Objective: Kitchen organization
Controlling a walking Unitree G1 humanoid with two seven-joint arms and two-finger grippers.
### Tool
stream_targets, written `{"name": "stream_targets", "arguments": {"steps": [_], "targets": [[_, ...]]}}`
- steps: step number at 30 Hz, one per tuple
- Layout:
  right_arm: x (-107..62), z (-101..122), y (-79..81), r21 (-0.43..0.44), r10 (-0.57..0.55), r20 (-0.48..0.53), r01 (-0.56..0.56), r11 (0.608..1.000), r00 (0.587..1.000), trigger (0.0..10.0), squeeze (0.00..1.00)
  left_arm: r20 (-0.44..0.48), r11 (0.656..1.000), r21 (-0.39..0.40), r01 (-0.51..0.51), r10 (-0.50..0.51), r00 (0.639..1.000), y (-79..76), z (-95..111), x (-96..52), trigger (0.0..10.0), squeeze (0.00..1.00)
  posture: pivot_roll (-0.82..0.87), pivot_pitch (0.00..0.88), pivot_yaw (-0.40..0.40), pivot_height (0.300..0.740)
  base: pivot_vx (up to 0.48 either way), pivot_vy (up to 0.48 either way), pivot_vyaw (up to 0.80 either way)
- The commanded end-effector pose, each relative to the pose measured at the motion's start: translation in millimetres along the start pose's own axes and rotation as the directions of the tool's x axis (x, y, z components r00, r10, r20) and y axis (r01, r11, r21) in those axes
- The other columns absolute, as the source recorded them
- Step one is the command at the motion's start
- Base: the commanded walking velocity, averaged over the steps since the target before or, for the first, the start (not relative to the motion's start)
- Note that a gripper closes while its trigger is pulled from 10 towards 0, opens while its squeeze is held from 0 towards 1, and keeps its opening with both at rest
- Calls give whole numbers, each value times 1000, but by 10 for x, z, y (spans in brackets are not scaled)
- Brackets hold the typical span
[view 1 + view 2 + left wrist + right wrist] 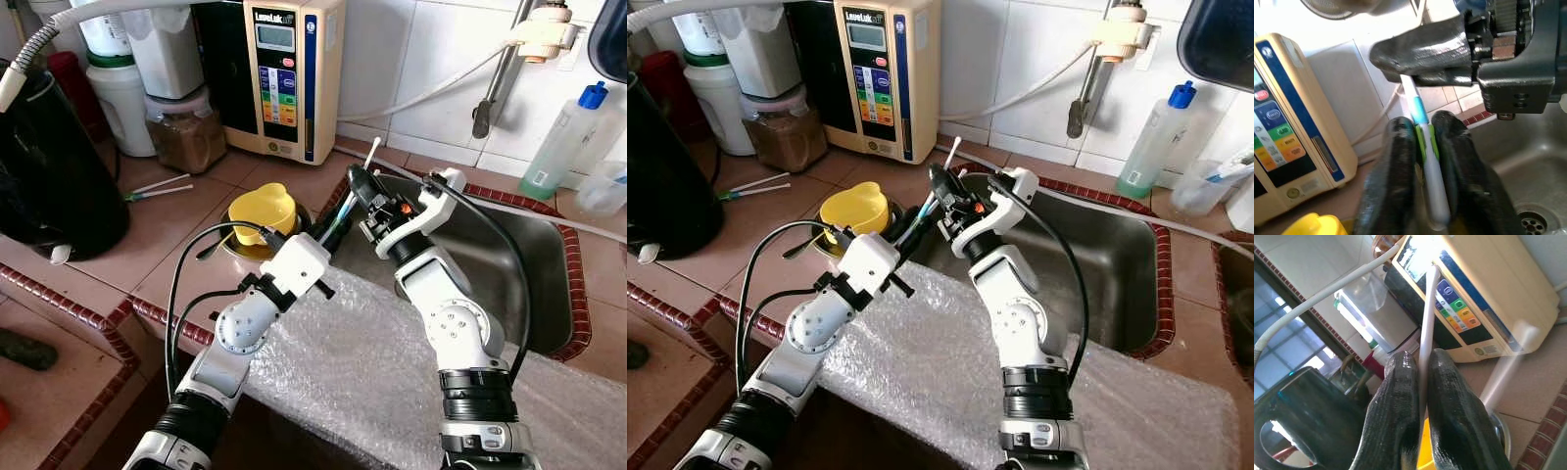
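A toothbrush (373, 152) with a white, blue and green handle is held between both grippers above the sink's left edge, head pointing up toward the wall. My left gripper (333, 231) is shut on the lower, green part of the handle (1426, 147). Just above it, my right gripper (355, 182) is shut on the thin white neck (1427, 308). In the left wrist view the right gripper's black fingers (1420, 54) clamp the brush directly beyond my left fingertips (1400, 132). A yellow cup (263, 208) sits on a metal dish on the counter, just left of the grippers.
A steel sink (519, 264) lies to the right, with bubble wrap (362, 372) over its front edge. A beige water machine (284, 69), a jar (186, 132) and white containers line the back wall. A black kettle (49, 176) stands at left, a green soap bottle (563, 142) at right.
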State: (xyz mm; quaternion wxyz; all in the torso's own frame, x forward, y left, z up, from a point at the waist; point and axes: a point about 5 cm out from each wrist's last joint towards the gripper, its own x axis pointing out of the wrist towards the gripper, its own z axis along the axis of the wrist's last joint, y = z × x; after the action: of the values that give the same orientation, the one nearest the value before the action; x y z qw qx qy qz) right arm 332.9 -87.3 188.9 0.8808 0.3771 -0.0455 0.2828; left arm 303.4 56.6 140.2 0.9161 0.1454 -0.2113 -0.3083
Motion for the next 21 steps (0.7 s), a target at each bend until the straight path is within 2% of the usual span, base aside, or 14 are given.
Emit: {"name": "stream_targets", "arguments": {"steps": [1, 13, 14, 15, 16, 17, 18, 21], "targets": [[-39, -41, -99, -37, -59, -34, 58, 998, 998, 0, 0, 73, 1000, -2, -22, 22, 997, 87, 144, 99, 10000, 1000, 33, 0, 7, 740, 0, 0, 0], [-38, 15, -148, -122, -103, -3, 102, 987, 995, 0, 0, 82, 999, -16, -40, 41, 996, 160, 173, 116, 10000, 1000, 36, 0, 5, 740, 0, 0, 0], [-36, 26, -156, -159, -109, 4, 108, 981, 994, 0, 0, 82, 999, -19, -43, 44, 996, 170, 175, 113, 10000, 1000, 37, 0, 6, 740, 0, 0, 0], [-31, 51, -174, -240, -123, 15, 123, 963, 992, 0, 0, 77, 998, -34, -48, 51, 996, 190, 177, 102, 10000, 1000, 37, 0, 6, 740, 0, 0, 0], [-29, 63, -183, -276, -130, 19, 130, 952, 991, 0, 0, 73, 998, -43, -51, 54, 996, 198, 177, 96, 10000, 1000, 38, 0, 6, 740, 0, 0, 0], [-29, 63, -183, -276, -130, 19, 130, 952, 991, 0, 0, 73, 998, -43, -51, 54, 996, 198, 177, 96, 10000, 1000, 38, 0, 6, 740, 0, 0, 0], [-34, 97, -215, -370, -148, 33, 150, 917, 988, 0, 0, 62, 996, -66, -52, 56, 997, 210, 174, 74, 10000, 1000, 41, 0, 5, 740, 0, 0, 0], [-64, 86, -297, -531, -163, -3, 136, 836, 987, 0, 0, 21, 994, -104, -12, 14, 1000, 194, 125, 3, 10000, 1000, 46, 0, 3, 740, 0, 0, 0]]}}
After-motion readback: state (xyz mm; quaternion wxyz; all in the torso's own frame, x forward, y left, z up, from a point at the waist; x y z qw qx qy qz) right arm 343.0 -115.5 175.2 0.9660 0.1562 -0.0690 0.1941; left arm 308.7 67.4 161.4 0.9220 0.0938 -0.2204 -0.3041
